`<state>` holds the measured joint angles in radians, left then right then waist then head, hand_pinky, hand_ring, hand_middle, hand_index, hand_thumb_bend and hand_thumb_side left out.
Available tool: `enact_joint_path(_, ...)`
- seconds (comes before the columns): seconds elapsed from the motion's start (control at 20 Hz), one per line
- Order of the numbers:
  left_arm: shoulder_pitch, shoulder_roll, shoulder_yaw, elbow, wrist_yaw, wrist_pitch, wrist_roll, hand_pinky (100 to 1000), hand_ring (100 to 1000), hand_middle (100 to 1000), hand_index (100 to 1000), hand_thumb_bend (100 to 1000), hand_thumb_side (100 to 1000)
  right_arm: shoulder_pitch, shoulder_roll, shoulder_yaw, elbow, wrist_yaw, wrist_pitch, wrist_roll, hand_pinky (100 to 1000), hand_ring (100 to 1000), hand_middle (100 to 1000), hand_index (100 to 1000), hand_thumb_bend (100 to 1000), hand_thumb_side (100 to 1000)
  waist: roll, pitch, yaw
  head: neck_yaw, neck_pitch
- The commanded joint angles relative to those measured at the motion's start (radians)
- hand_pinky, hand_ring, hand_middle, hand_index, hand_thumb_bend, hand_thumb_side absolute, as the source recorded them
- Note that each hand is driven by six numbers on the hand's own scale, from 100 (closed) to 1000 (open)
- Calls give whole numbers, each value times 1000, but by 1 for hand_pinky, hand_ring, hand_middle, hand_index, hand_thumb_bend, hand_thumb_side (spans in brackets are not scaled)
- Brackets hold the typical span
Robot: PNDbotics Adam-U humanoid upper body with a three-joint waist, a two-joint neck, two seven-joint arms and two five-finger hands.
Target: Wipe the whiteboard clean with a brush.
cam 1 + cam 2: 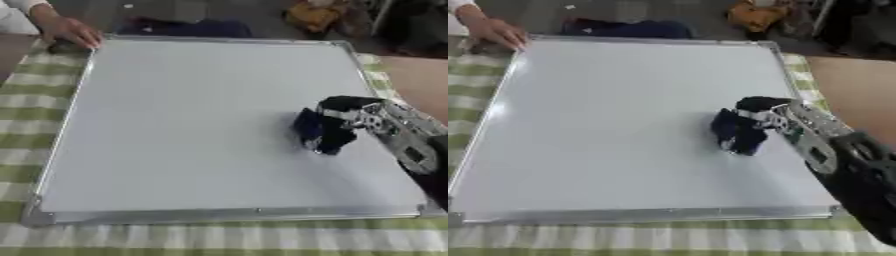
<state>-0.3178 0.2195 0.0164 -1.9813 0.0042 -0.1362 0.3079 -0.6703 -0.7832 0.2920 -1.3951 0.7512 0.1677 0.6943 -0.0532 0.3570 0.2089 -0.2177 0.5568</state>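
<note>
One person's hand (68, 31) rests at the far-left corner of the whiteboard (192, 125), which lies flat on the checked tabletop (219, 240) and shows no marks I can make out. I judge the board could skid if that steadying hand lifts, and my stroke could run off the near-right edge, catching the metal frame. At right, my right hand (350, 117) has its fingers curled around a dark blue brush (313, 131), held down on the board's right-centre. My left hand is not in view.
</note>
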Motion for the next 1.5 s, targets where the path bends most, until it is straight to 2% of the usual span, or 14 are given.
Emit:
enact_joint_path(0.05, -8, 10, 0, -19, -4, -2, -3, 647, 799, 777, 813, 192, 1000, 7, -11, -2, 58, 0, 15, -3, 656, 789, 674, 246, 100, 550, 6, -7, 1, 2, -12)
enact_joint_path(0.55, -10, 11, -1, -19, -3, -3, -5, 647, 799, 777, 813, 194, 1000, -10, -11, -19, 81, 12, 70, -32, 629, 773, 662, 249, 100, 529, 6, -14, -2, 3, -9)
enact_joint_path(0.9, -10, 11, -1, -19, -3, -2, -6, 647, 798, 776, 813, 196, 1000, -15, -12, -30, 103, 31, 87, -43, 625, 771, 654, 251, 100, 515, 5, -20, -5, 5, -9)
enact_joint_path(1.15, -9, 11, -1, -19, -2, -2, -6, 647, 799, 776, 813, 197, 1000, -11, -12, -27, 94, 12, 71, -37, 579, 726, 521, 234, 100, 473, 5, -25, -8, 8, -7)
enact_joint_path(1.3, -8, 10, -2, -19, -2, -1, -7, 647, 798, 776, 813, 198, 1000, -1, -13, -20, 59, -30, 52, -13, 560, 687, 450, 221, 100, 435, 6, -28, -9, 10, -7)
enact_joint_path(1.4, -8, 10, -2, -19, -2, -1, -7, 647, 798, 776, 813, 199, 1000, 8, -16, -16, 17, -67, 45, 4, 552, 663, 396, 208, 100, 347, 7, -31, -9, 12, -6)
enact_joint_path(1.5, -8, 9, -2, -19, -1, -1, -8, 647, 798, 776, 813, 199, 1000, 17, -20, -13, -29, -105, 45, 21, 547, 651, 382, 203, 100, 291, 8, -34, -9, 14, -5)
